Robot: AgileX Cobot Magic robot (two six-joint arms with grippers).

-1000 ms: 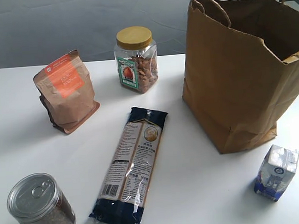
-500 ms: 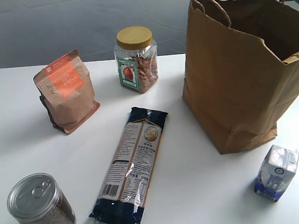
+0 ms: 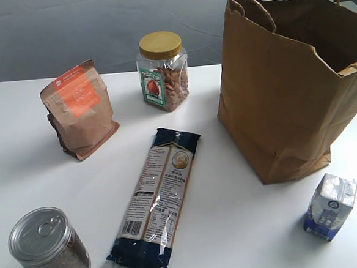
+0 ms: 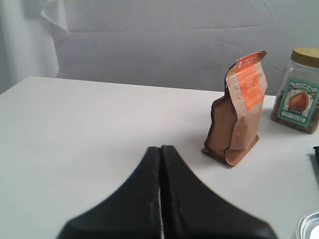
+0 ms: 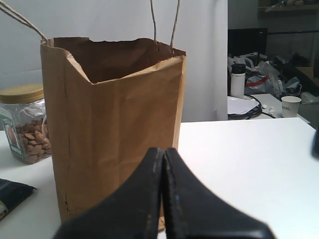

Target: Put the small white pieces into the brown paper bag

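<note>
Left wrist view: left pincer (image 4: 160, 152) closed, empty, pouch label (image 4: 247, 87) unreadable; right pincer (image 5: 163, 152) likewise.

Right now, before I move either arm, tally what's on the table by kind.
Brown paper bag: 1
Brown pouch, orange label: 1
Yellow-lidded jar: 1
Metal can: 1
Dark packet: 1
Blue-and-white carton: 1
Small white pieces: 0 visible
Total: 6
</note>
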